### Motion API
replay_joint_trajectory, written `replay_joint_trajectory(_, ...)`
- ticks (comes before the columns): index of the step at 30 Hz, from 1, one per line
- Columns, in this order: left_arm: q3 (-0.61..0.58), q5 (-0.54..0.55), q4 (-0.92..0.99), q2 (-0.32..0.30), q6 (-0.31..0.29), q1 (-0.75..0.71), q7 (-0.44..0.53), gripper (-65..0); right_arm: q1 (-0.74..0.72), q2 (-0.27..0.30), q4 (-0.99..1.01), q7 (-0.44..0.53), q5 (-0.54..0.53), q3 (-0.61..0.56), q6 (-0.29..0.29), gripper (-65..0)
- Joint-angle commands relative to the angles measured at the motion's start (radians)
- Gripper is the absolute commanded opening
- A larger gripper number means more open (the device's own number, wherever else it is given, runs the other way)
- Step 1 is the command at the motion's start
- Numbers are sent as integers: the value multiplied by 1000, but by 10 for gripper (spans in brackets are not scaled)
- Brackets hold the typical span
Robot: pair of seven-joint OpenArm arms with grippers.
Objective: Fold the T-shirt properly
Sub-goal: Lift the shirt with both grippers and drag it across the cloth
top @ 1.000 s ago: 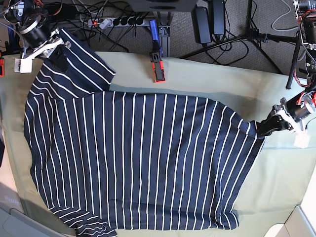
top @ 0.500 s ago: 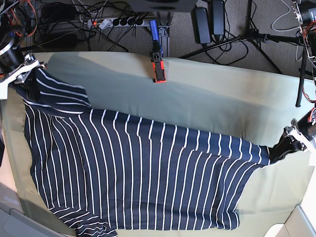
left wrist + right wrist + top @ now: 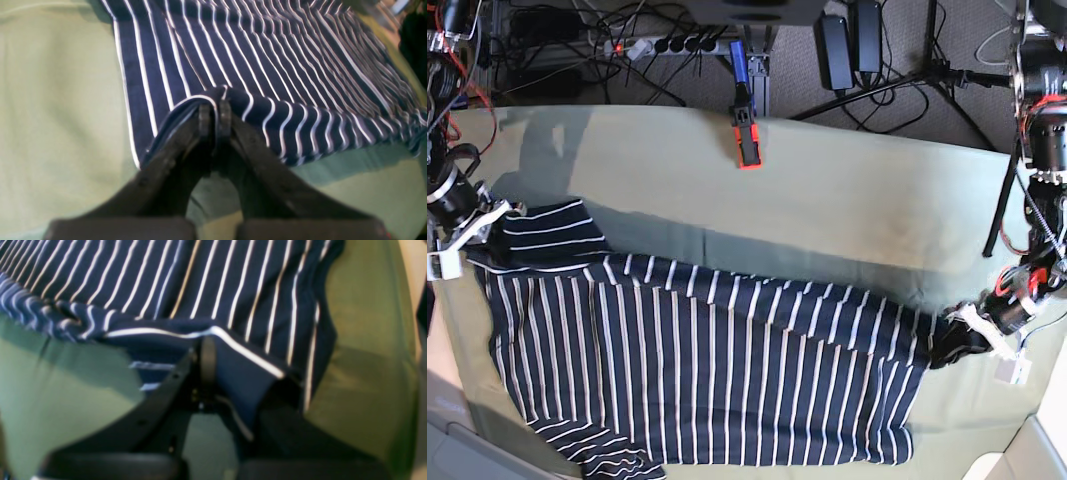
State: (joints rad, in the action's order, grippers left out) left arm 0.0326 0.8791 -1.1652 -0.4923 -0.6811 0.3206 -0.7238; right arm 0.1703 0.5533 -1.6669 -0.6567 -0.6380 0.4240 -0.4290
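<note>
T-shirt (image 3: pixel 697 370) edge was clenched in both the left pincer (image 3: pixel 213 113) and right pincer (image 3: pixel 206 353); lowering both evenly would likely keep the fold straight.

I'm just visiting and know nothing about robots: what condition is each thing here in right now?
T-shirt: partly folded, its far edge lifted off the cloth and held at both ends.
Left gripper: shut on the T-shirt's edge.
Right gripper: shut on the T-shirt's edge.
Green cloth: spread flat under the shirt.
Orange clamp: clipped on the far table edge.
</note>
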Motion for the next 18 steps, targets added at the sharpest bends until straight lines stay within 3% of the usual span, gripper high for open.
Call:
replay_joint_trajectory(1,5,12,25,-2,-17,48,34,-650,-43,30,10,28,-8,-2,-48,-650)
replay_joint_trajectory(9,4,-88,222,26,-17,168,122,-650,-309,84,210,28,31,-168,-48,-650)
replay_joint_trajectory(18,4,-145,275,27,-17,195,193,-650,-587,77,422,28,101,-434,-47,-650)
